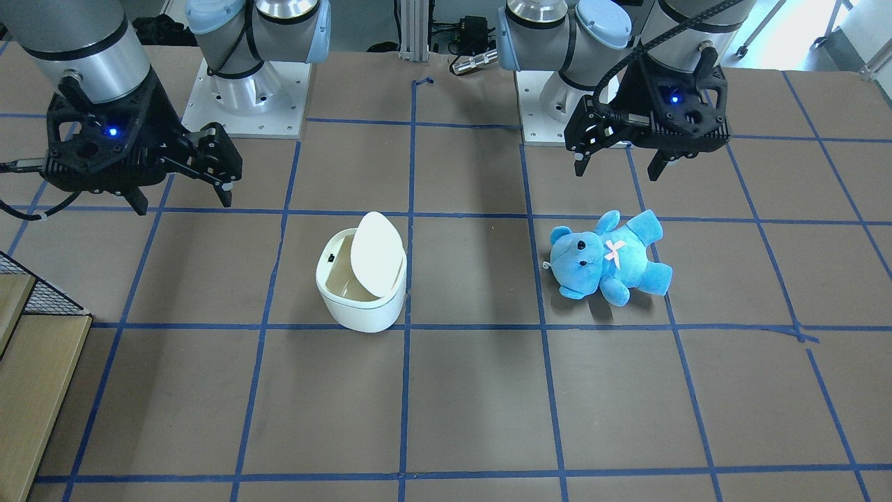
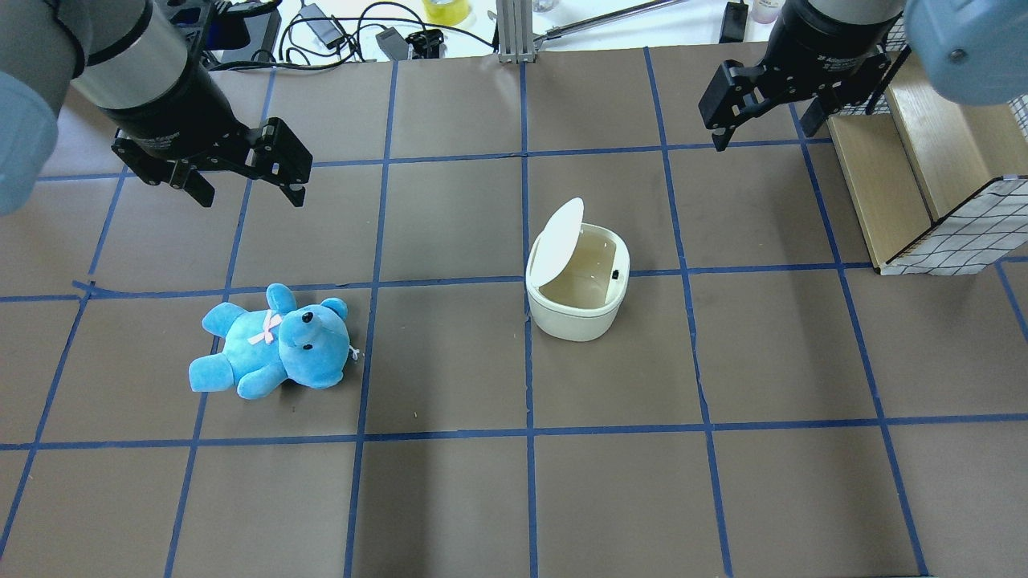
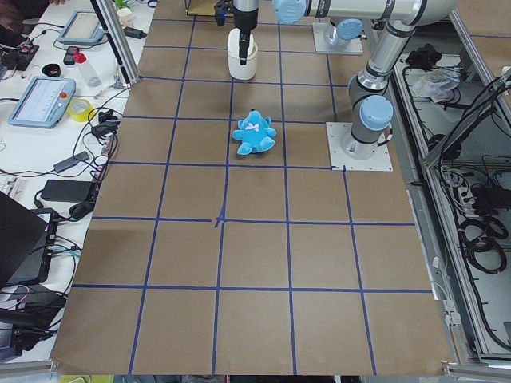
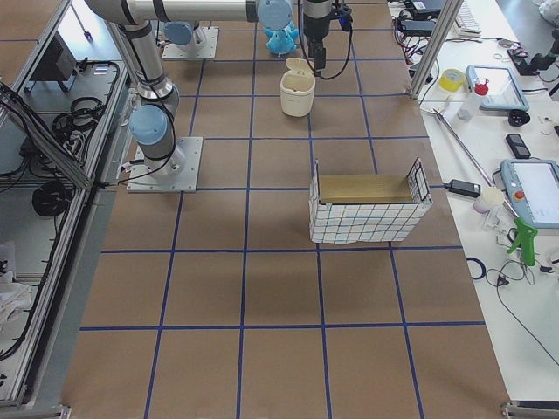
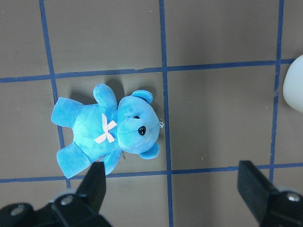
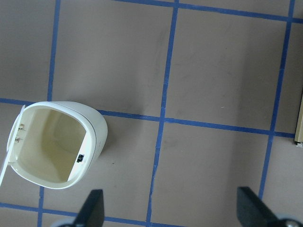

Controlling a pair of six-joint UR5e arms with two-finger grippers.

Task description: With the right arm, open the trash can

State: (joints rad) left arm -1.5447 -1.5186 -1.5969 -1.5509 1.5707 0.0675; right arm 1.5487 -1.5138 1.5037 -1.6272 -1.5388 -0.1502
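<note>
- The trash can [image 2: 575,315] stands on the worktop [image 2: 450,498] just on the right arm's side of the centre line, upright, with its beige inside showing
- Its lid [image 2: 557,241] is swung up and stands steeply on edge; the hinge is on the side toward the teddy bear [image 2: 273,341], so the mouth opens toward the right arm
- The right tool [image 2: 767,132] hangs raised and well apart from the trash can, out toward the worktop's right end; from it the trash can lies inward and lower, and in the right wrist view it sits off to one side of the fingers [image 6: 92,210], not between them
- The right tool's jaws are spread wide and hold nothing
- The left tool [image 2: 250,197] is also wide and bare, above the teddy bear and farther from the trash can than the right tool
- Judged from the raised lid, the opening looks done, so no further reach toward the trash can seems called for
</note>
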